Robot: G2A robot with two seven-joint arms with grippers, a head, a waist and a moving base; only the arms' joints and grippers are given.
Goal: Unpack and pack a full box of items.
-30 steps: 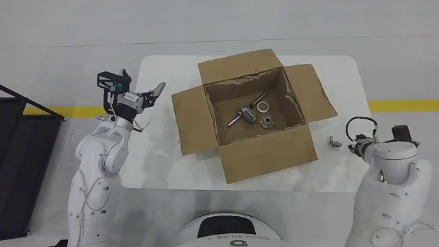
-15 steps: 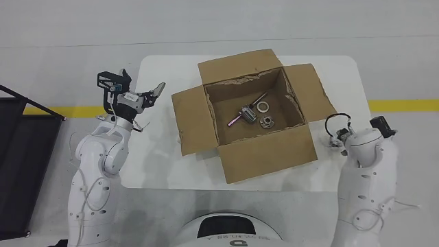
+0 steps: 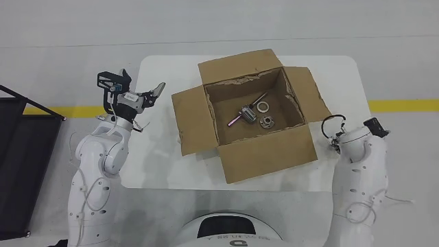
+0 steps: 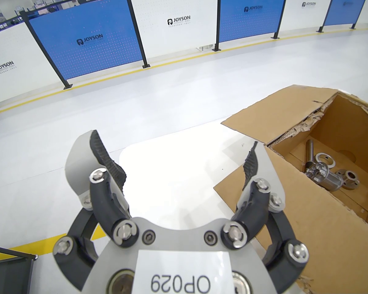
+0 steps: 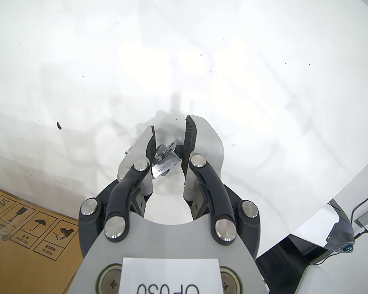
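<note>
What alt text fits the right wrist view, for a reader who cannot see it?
The right arm's jaws are closing around a small silver metal fitting over a white tabletop. A corner of a brown cardboard box with printed handling symbols sits close beside the arm.

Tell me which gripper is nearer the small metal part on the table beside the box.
Right. The right gripper has the small metal part between its jaws; the left gripper hovers open on the opposite side of the cardboard box.
</note>
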